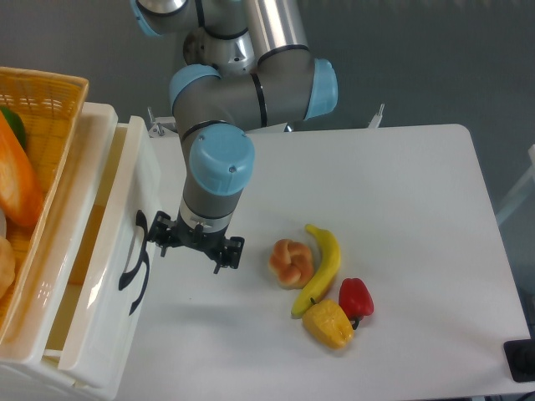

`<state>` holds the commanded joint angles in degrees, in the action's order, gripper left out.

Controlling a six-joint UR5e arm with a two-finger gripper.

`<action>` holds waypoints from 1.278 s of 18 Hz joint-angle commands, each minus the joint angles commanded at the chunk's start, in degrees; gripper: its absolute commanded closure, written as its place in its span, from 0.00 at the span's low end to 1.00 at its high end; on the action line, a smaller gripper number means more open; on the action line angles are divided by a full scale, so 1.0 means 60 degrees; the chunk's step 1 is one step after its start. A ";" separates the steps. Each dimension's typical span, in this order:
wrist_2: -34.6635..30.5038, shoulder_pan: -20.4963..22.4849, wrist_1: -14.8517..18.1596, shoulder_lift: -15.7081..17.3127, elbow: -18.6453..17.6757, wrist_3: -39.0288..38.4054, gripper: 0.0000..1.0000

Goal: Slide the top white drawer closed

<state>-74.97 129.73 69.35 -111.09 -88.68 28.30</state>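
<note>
The top white drawer [113, 251] stands pulled out from the white cabinet [96, 125] at the left, its inside showing. Its front panel faces right and carries a curved black handle [134, 266]. My gripper [195, 247] hangs just right of the front panel at handle height, pointing down at the table. Its jaws stand apart with nothing between them. The left finger [160, 237] is very near the handle; I cannot tell whether it touches. The lower drawer is hidden under the top one.
An orange wicker basket [50, 92] with orange items sits on the cabinet. A bread roll [292, 261], a banana [324, 266], a red pepper [357, 298] and a yellow pepper [328, 324] lie on the white table [401, 192]. A black object [520, 361] is at the bottom right corner.
</note>
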 joint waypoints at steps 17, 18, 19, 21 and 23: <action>0.0044 -0.0132 0.0029 0.0015 -0.0015 0.0000 0.00; 0.0058 -0.0132 0.0029 0.0015 -0.0015 0.0000 0.00; 0.0059 -0.0132 0.0029 0.0015 0.0000 0.0000 0.00; 0.0117 -0.0117 0.0029 0.0029 0.0000 0.0000 0.00; 0.0146 -0.0117 0.0029 0.0029 0.0000 0.0000 0.00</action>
<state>-74.09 129.02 69.52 -110.92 -88.68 28.30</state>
